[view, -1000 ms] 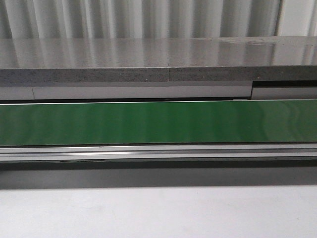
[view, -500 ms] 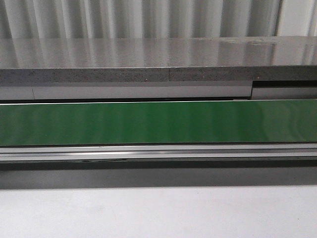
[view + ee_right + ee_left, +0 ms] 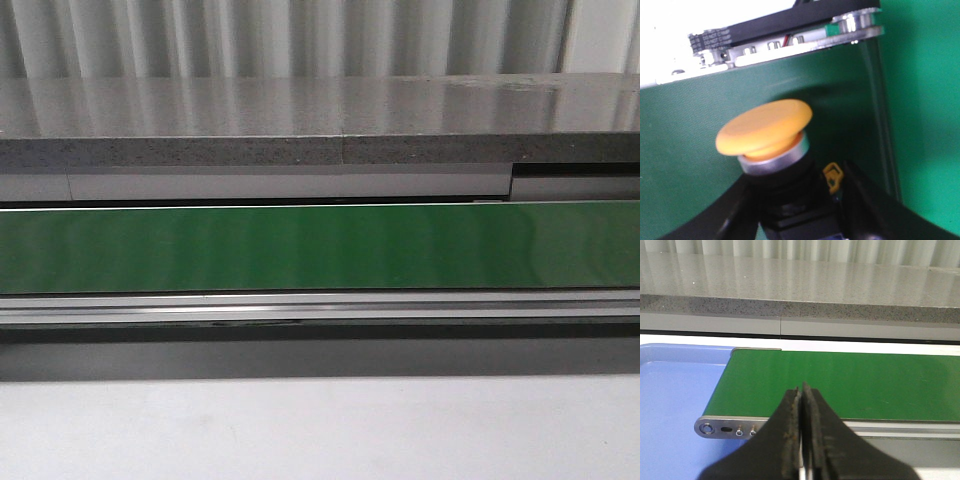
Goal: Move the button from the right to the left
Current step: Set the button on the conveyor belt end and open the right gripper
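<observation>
- Front view: only the long green belt [image 3: 320, 247] on show, running across between a grey stone ledge [image 3: 320, 120] and the white table [image 3: 320, 430]. Nothing riding on the visible stretch. No button, no arm, no gripper here.
- Left wrist view: left gripper [image 3: 802, 405] pointing nearly level toward the belt's long side, near its end, fingers pressed together, nothing between them. Just beside that belt end, a blue tray [image 3: 675, 405]; looks bare in the part shown, the likely landing spot.
- Right wrist view: there it is, the button [image 3: 765, 131], yellow-orange cap tilted, silver collar beneath, dark body below that, sitting between the black fingers [image 3: 867, 200] of the right gripper [image 3: 790, 210] above green belt surface. Fingers close against the body on both sides; looks like a pinch, firm contact hard to confirm through the blur.
- Handling, as a guess: small, light, rigid plastic and metal. Smooth domed cap probably slippery, and apt to depress, so best taken by the boxy body under the collar.
</observation>
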{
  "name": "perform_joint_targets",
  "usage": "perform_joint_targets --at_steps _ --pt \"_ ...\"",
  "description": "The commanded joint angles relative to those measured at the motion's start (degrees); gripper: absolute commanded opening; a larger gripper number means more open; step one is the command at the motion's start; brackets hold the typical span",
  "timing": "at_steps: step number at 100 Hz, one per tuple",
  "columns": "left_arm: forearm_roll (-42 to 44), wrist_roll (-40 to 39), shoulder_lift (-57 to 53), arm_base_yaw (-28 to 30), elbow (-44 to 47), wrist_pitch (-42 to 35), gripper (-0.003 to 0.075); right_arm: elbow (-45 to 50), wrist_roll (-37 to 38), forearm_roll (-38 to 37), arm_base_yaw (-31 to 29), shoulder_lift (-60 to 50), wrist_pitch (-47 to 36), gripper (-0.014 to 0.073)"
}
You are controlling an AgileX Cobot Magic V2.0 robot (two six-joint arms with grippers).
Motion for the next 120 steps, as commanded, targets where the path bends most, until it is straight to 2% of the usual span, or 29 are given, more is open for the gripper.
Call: perform_joint_targets --at_steps 1,11,18,50,59,74,88,94,120 --pt "-0.03 -0.35 -1.97 0.01 1.41 -4.45 -0.0020 -1.26 -0.12 0.22 -0.06 -2.61 -0.44 0.0381" --pt "-0.03 -0.35 -1.97 0.01 1.41 -4.45 -0.0020 -1.26 -0.12 0.22 -0.06 -2.61 -0.45 0.0519" --pt "-0.03 -0.35 -1.97 0.01 1.41 -4.45 -0.0020 -1.32 -0.32 0.22 -0.06 -2.81 -0.46 0.0576" --pt "-0.03 -0.35 -1.97 0.01 1.41 -4.45 -0.0020 -1.22 -8.12 3.21 0.65 -11.48 -2.90 0.0576" --pt "-0.03 -0.35 -1.97 0.01 1.41 -4.45 -0.0020 -0.45 -8.22 3.34 1.66 -14.70 -2.92 0.0484" --pt "-0.03 -0.35 -1.97 0.01 1.41 -4.45 -0.0020 2.34 -8.22 3.82 3.76 -19.67 -2.99 0.0181" --pt "-0.03 -0.35 -1.97 0.01 1.41 -4.45 -0.0020 6.09 -8.22 3.82 6.69 -24.01 -3.84 -0.0027" --pt "-0.03 -0.35 -1.97 0.01 1.41 -4.45 -0.0020 7.82 -8.22 3.82 8.00 -25.86 -5.05 -0.0073" --pt "-0.03 -0.35 -1.97 0.01 1.41 -4.45 -0.0020 16.86 -8.22 3.82 14.20 -36.05 -10.48 -0.0065"
